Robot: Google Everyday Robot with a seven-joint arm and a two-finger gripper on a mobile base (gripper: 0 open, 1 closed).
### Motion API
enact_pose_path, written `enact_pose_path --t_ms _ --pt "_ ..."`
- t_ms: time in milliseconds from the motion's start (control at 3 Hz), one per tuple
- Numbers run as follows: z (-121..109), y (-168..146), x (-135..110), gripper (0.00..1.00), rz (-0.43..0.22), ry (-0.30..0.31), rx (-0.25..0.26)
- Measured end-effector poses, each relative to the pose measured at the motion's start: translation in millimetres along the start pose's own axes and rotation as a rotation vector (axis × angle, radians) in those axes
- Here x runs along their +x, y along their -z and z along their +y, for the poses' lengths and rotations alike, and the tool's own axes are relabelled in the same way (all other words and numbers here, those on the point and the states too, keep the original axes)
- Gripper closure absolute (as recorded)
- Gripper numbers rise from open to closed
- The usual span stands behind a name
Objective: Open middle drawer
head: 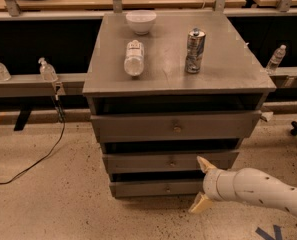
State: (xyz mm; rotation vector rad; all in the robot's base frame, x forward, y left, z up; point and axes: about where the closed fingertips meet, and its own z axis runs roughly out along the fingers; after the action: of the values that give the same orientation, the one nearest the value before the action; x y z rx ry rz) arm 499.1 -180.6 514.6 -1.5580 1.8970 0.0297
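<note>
The grey metal cabinet [178, 74] has three drawers. The middle drawer [138, 162] is a shallow grey front with a small round knob [172, 161] at its centre, between the taller top drawer [138, 127] and the lowest drawer [138, 188]. My gripper [202, 184] is open at the lower right, its tan fingers spread one above the other. The upper fingertip [204, 163] is by the middle drawer's front, right of the knob. The lower fingertip [198, 205] is near the floor. It holds nothing.
On the cabinet top lie a clear plastic bottle [134, 57] on its side, an upright can [194, 51] and a white bowl [140, 21]. A black cable [43, 156] runs over the floor at left. Small bottles [47, 70] stand on a ledge behind.
</note>
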Motion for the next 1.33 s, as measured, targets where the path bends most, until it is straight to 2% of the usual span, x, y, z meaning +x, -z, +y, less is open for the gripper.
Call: enact_pose_path --t_ms 333,667,1000,1333 --pt "0.0 0.0 0.0 0.0 0.0 0.0 0.0" --pt "-2.8 -8.5 5.6 0.0 0.002 0.038 0.003" --pt "-12.8 -25.8 16.2 0.0 -0.021 0.096 0.011" --pt "-27.8 -47.1 28.9 0.0 -0.075 0.115 0.017"
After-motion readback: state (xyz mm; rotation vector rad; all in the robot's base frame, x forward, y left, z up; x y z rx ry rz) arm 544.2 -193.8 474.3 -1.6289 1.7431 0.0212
